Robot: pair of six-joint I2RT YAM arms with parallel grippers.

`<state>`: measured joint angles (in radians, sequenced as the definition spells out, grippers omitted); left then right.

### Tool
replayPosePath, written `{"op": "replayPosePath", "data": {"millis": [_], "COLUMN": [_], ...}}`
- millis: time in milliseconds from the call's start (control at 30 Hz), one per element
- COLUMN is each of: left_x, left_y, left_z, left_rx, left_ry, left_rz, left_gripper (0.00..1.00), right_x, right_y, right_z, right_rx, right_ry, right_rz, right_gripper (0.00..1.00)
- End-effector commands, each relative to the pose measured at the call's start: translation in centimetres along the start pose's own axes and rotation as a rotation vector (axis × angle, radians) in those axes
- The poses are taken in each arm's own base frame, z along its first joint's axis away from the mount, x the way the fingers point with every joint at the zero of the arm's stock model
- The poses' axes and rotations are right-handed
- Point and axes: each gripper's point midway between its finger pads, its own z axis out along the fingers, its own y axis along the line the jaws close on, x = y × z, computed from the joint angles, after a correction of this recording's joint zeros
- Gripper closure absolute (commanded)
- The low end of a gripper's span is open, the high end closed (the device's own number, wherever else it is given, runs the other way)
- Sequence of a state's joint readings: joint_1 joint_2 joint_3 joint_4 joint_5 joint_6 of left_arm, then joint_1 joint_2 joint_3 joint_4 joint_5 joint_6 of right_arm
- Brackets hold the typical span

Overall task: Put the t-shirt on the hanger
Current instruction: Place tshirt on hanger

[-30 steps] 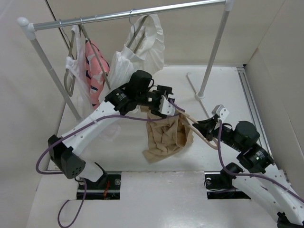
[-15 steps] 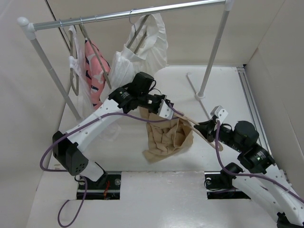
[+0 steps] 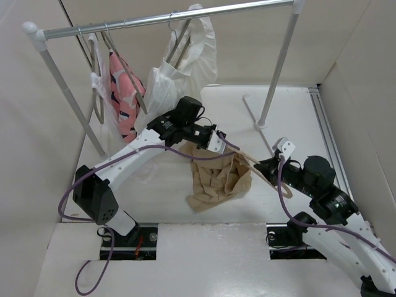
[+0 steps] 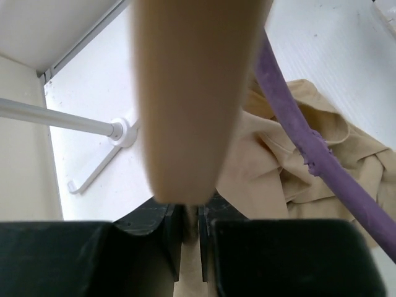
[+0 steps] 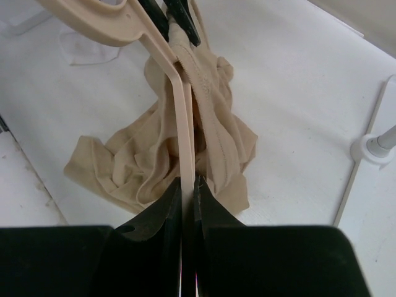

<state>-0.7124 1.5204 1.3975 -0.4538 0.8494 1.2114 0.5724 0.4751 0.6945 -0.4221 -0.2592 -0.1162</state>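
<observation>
The tan t-shirt [image 3: 218,180] hangs crumpled from the pale peach hanger [image 3: 252,164] down to the table, its stitched collar [image 5: 204,93] lying against the hanger's arm [image 5: 180,117]. My right gripper [image 3: 267,167] is shut on the hanger's thin bar [image 5: 187,185]. My left gripper [image 3: 215,141] comes in from above; its black fingers [image 5: 166,18] pinch the shirt's edge beside the hanger. In the left wrist view the jaws [image 4: 190,213] stand almost together with tan cloth between them. The hanger [image 4: 192,93] is a close blur there, with the t-shirt [image 4: 291,167] beyond it.
A metal clothes rail [image 3: 167,18] crosses the back, carrying a white garment [image 3: 182,68] and a pink patterned garment [image 3: 124,93]. Its right post stands on a foot [image 3: 262,124]. A purple cable [image 4: 303,142] runs past the left wrist. Walls close in both sides.
The left jaws have closed from wide apart onto the shirt's edge by the hanger, and the left arm shifted slightly. The right gripper kept its hold on the hanger.
</observation>
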Motion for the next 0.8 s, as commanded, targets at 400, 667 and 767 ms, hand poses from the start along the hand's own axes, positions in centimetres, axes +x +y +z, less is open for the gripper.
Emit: {"op": "replayPosePath", "data": {"millis": [400, 667, 767], "left_x": [2.2, 2.0, 1.1], "left_y": [4.3, 4.9, 4.9], "left_z": [-4.7, -5.9, -5.8], "left_rx": [-0.384, -0.511, -0.519], "left_ry": [0.153, 0.139, 0.109], "left_rz": [-0.336, -0.492, -0.534], "left_gripper": [1.00, 1.00, 1.00], "right_x": [-6.9, -1.8, 1.2], "right_y": [-8.8, -6.1, -4.7], "right_z": [-5.8, -1.7, 2.8], "right_rx": [0.598, 0.473, 0.362], "right_ry": [-0.109, 0.028, 0.013], "right_rz": [0.240, 0.444, 0.537], "right_gripper": [0.00, 0.09, 0.22]}}
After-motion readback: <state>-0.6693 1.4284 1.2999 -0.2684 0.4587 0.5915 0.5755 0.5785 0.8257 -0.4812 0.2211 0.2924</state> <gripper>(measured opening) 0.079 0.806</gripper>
